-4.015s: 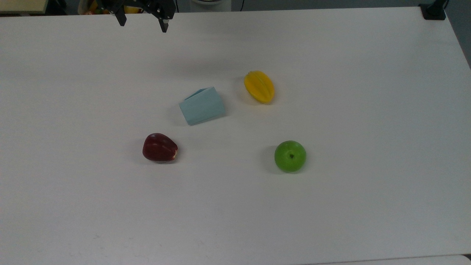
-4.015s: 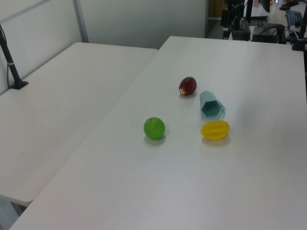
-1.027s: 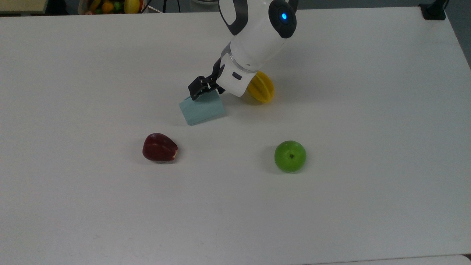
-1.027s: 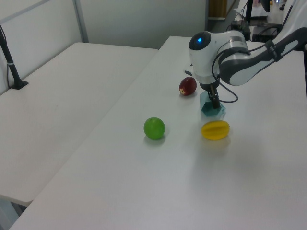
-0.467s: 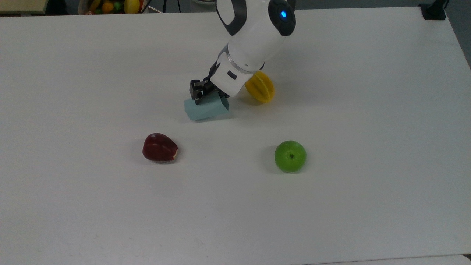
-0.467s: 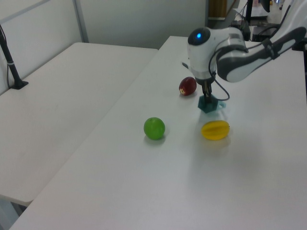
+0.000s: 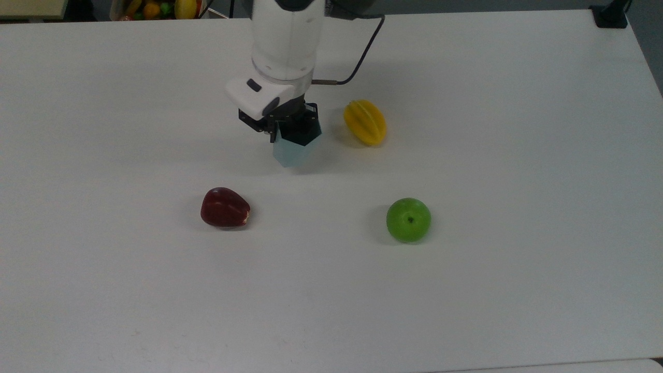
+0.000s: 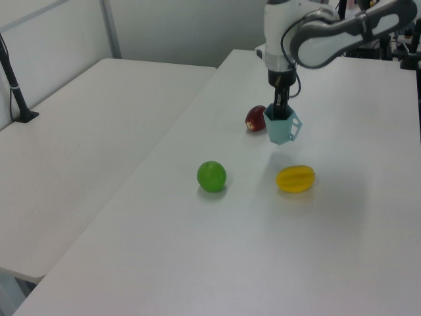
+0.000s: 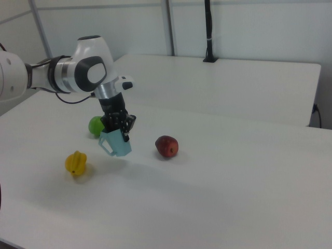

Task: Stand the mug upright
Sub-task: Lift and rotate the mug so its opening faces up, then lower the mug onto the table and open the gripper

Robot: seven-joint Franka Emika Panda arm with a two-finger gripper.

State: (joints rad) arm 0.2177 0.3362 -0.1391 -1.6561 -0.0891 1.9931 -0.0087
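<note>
My pincer [image 8: 279,113] pinches the rim wall of the pale blue matte faceted mug [image 8: 281,128]; it seems light, rigid, and slip-prone.

White table [image 7: 518,129] has three fruits sitting on it: yellow starfruit [image 7: 365,122] around 12 o'clock in the top view, red apple [image 7: 225,207] at 8, green apple [image 7: 408,219] (shiny) at 4.

A white arm [image 9: 78,70] with grey joint bands, black fingers [image 7: 271,124], and a black cable [image 7: 362,54].
</note>
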